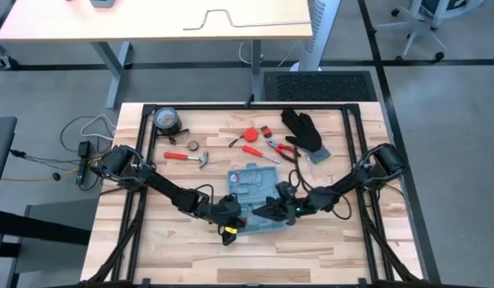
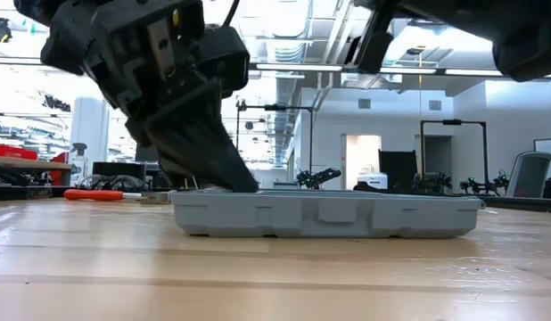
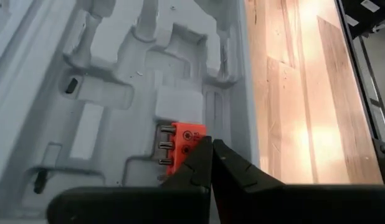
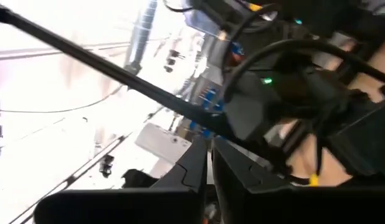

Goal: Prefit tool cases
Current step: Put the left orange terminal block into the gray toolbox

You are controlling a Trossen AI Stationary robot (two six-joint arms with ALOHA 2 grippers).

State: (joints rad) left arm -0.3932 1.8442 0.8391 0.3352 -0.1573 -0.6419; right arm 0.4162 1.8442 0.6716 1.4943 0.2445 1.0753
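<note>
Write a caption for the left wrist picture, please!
The left hand, fingers shut, presses an orange bit holder into the open tool case.

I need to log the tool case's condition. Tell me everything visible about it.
The case is a flat, light grey-blue plastic tray lying open on the wooden table, near its front middle. Its inside has moulded tool slots; one holds an orange bit holder. The left pincer, shut, reaches into it beside that holder. The right pincer, shut, is well above it.

Light-blue tool case (image 1: 252, 194) (orange insert (image 3: 185, 148))
</note>
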